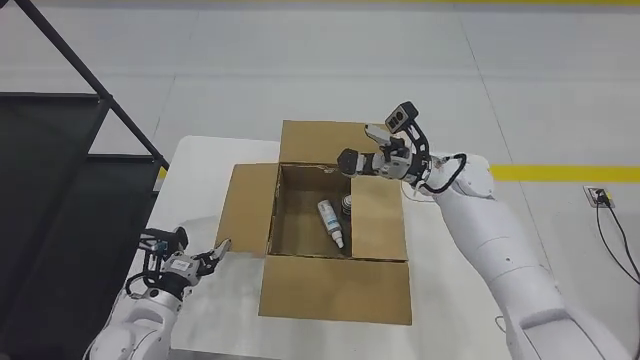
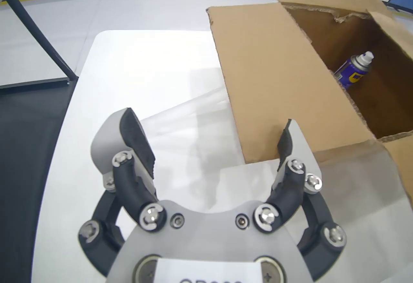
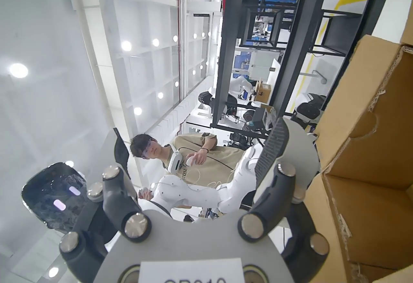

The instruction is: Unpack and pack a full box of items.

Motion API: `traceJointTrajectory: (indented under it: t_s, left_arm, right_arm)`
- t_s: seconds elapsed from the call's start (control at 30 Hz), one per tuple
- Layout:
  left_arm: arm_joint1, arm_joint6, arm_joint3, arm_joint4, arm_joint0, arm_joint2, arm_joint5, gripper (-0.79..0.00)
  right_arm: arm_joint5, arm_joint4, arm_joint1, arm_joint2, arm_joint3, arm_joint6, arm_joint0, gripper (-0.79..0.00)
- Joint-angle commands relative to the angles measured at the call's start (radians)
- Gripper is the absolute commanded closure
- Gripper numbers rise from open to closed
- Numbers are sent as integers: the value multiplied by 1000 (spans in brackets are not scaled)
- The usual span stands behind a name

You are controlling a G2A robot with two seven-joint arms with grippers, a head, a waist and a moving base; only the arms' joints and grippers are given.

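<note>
Left gripper [image 1: 215,255] sits near-left on the counter [image 1: 205,170], just off the box's left flap [image 1: 247,210], jaws spread, nothing in them; the left wrist view confirms this [image 2: 209,136]. Right gripper [image 1: 345,162] is at the far rim of the box [image 1: 335,290], by the far flap [image 1: 325,140], also spread and empty [image 3: 196,149], and it looks aimed sideways, not down into the box. The left and near flaps are folded out and the other two stand up, but the box is open. Contents: one spray can [image 1: 330,222] with a white body, lying on the box floor right of centre, plus a blue WD-40 can with a white cap, upright at its far end against the right wall. I see nothing set out on the counter beside the box. My read: unpack phase, early or mid, no grasp made yet. The right arm is the better candidate for the next pick. It needs to rotate the wrist to point down, drop inside the walls clear of the right flap [image 1: 378,218], and close across the can's body, not along its length. Risks: clipping cardboard on entry, and the can rolling when touched.
</note>
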Motion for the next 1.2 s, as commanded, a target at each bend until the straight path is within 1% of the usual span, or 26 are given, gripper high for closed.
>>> traceJointTrajectory:
  t_s: [0.0, 0.2, 0.33, 0.53, 0.8, 0.93, 1.0, 1.07, 1.17]
  left_arm:
    - [-1, -1, 24, 20, -12, 11, 7, -785]
    - [-3, 10, 61, 35, -34, 25, 19, -785]
    - [-3, 26, 38, 21, -28, 11, 28, -785]
    - [0, 54, -77, 3, 21, -38, 35, -785]
    - [0, 84, -268, 7, 84, -86, 68, -785]
    - [0, 61, -381, -22, 115, -94, 35, -785]
    - [1, 29, -423, -22, 115, -84, 16, -785]
    - [1, -20, -447, -22, 99, -54, -8, -785]
    - [-1, -101, -438, -9, 34, 23, -17, -785]
  right_arm:
    - [12, -12, 19, 33, -61, -9, -38, -785]
    - [78, -55, 59, 106, -224, -53, -134, -785]
    - [112, -70, 74, 137, -298, -74, -175, -785]
    - [139, -79, 87, 162, -349, -89, -204, -785]
    - [147, -74, 97, 180, -335, -83, -204, -785]
    - [127, -88, 108, 205, -330, -66, -213, -785]
    - [99, -106, 119, 226, -341, -34, -227, -785]
    - [65, -130, 131, 255, -355, -5, -248, -785]
    - [20, -164, 152, 307, -382, 16, -289, -785]
